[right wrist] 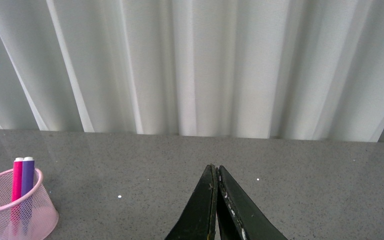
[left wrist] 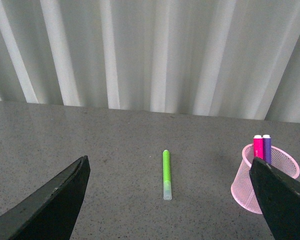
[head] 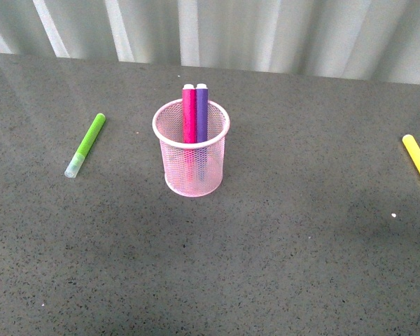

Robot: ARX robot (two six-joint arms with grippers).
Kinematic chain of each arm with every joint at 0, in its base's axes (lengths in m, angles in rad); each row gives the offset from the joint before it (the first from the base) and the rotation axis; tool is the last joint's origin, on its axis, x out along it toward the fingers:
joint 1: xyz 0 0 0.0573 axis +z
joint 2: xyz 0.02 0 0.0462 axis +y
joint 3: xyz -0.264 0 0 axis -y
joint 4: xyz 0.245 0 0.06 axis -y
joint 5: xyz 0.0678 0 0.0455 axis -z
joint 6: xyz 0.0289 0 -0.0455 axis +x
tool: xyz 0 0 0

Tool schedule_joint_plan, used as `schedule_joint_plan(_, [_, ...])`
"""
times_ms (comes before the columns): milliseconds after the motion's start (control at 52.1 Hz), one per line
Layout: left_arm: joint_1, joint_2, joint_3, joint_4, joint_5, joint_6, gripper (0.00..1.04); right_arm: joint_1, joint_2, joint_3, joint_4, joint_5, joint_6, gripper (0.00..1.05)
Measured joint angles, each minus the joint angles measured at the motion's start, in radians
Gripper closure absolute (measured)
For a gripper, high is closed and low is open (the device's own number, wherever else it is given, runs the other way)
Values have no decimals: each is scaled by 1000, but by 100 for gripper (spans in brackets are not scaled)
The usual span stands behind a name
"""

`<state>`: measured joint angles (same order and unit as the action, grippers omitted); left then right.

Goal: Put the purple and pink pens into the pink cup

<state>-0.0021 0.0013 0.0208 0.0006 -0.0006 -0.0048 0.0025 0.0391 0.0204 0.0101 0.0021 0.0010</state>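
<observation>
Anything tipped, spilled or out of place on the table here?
Nothing stands out. The cup stands upright with the pink pen and purple pen upright inside. A green marker and a yellow marker lie loose on the table, well apart from it.

Left gripper [left wrist: 170,200]: two broad black wedge fingers, matte, plain. Right gripper [right wrist: 216,210]: black tapered fingers, pale scuffs along edges, lower centre.

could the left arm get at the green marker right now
Probably yes: the green marker lies flat on bare table, apart from the pink cup, and the left gripper faces it with jaws open and empty.
</observation>
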Motion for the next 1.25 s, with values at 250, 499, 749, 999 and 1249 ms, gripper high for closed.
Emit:
schedule_joint_plan(250, [0,0,0,0,0,0,7,0,-35,0,-8,0,0,101])
schedule_joint_plan(499, [0,0,0,0,0,0,7,0,-35,0,-8,0,0,69])
schedule_joint_plan(749, [0,0,0,0,-1,0,7,0,-35,0,-9,0,0,17])
schedule_joint_plan(999, [0,0,0,0,0,0,7,0,-35,0,-10,0,0,7])
schedule_joint_plan(1249, [0,0,0,0,0,0,7,0,-35,0,-10,0,0,7])
